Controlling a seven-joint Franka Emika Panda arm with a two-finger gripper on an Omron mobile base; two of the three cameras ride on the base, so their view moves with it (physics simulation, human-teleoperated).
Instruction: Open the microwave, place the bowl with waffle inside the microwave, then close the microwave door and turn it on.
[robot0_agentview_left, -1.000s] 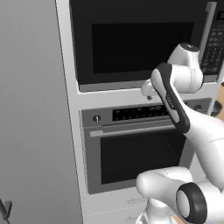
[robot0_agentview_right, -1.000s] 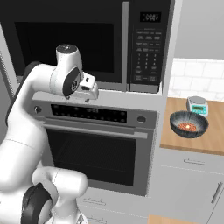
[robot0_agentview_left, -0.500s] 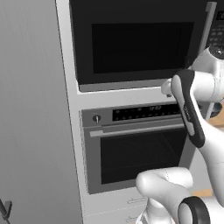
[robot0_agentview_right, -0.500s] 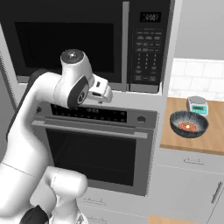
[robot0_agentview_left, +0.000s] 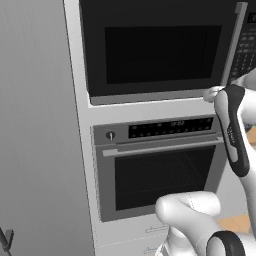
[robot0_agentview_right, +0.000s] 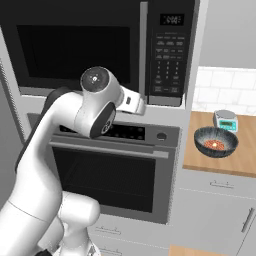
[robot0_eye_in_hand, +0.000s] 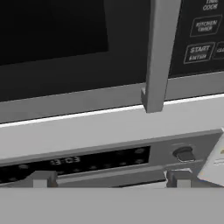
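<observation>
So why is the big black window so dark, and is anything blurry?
In the left base view, the microwave door window is flat black, with no glare or reflections, so nothing inside shows. In the right base view, the bowl on the counter looks small and soft-edged. In the hand view, the keypad words beside the handle are a little fuzzy, though START reads fine.

The scene contains one microwave (robot0_agentview_right: 100, 47) with one microwave door (robot0_agentview_left: 157, 50) and one vertical bar handle (robot0_eye_in_hand: 159, 52), one oven (robot0_agentview_right: 112, 170) with two knobs, one bowl (robot0_agentview_right: 215, 142), and one kitchen scale (robot0_agentview_right: 225, 120).
</observation>
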